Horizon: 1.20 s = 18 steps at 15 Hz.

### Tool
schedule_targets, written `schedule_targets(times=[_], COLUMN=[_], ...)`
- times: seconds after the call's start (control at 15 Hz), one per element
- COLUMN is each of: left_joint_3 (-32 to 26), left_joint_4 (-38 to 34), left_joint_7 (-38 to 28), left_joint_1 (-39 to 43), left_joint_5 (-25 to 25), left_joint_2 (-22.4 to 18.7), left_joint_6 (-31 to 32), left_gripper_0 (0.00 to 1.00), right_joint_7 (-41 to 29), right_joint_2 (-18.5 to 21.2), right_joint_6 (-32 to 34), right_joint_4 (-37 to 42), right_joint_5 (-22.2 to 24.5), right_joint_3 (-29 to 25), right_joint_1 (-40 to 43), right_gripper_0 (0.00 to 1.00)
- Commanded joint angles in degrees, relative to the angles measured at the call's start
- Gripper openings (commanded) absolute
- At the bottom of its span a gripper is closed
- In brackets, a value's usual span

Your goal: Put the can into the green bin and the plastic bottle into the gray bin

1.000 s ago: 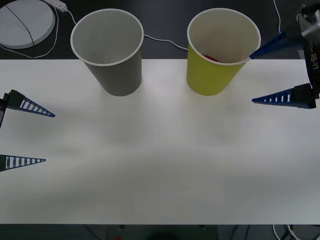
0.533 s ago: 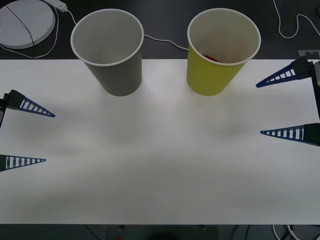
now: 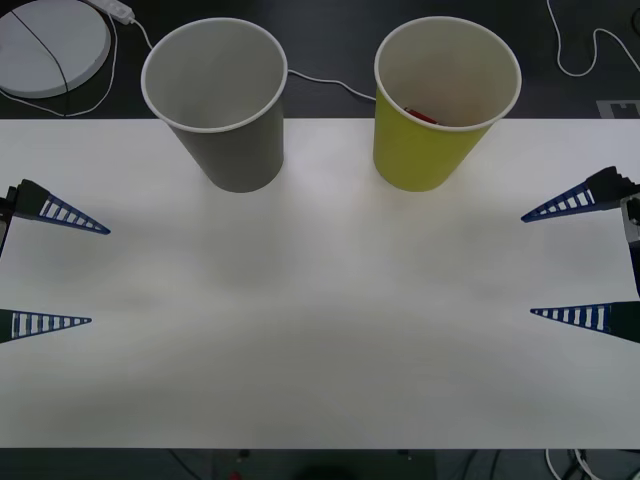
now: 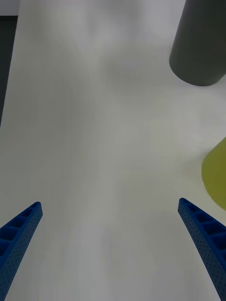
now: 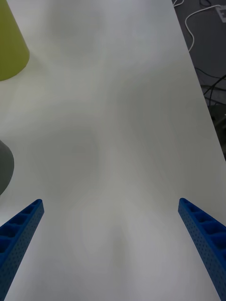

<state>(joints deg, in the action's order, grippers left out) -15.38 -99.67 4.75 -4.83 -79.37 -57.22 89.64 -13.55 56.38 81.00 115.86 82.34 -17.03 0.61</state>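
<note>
Both grippers, your right gripper (image 3: 578, 262) and left gripper (image 3: 48, 272), sit spread wide and empty at the desk (image 3: 320, 330) sides, likely because the can (image 3: 420, 116) already lies inside the green bin (image 3: 447, 98), beside the gray bin (image 3: 216, 100).

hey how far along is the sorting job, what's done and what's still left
Looks done: something red and orange lies inside the green bin, likely the can. In hand: nothing; the left gripper and right gripper hang open at the table's sides. Left: the gray bin looks empty in the front view, so the bottle step seems undone.
</note>
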Motion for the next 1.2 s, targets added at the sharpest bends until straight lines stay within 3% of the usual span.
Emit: schedule_targets(times=[0.07,1.2], left_joint_3=[0.0,0.0], left_joint_4=[0.0,0.0], left_joint_7=[0.0,0.0], left_joint_1=[0.0,0.0], left_joint_5=[0.0,0.0], left_joint_2=[0.0,0.0], left_joint_6=[0.0,0.0], left_gripper_0=[1.0,1.0], right_joint_7=[-0.08,1.07], right_joint_2=[-1.36,-1.36], right_joint_6=[0.56,2.32], right_joint_4=[0.06,-0.02], right_joint_5=[2.57,1.86], right_joint_3=[-0.02,-0.02], right_joint_1=[0.97,1.85], right_gripper_0=[1.0,1.0])
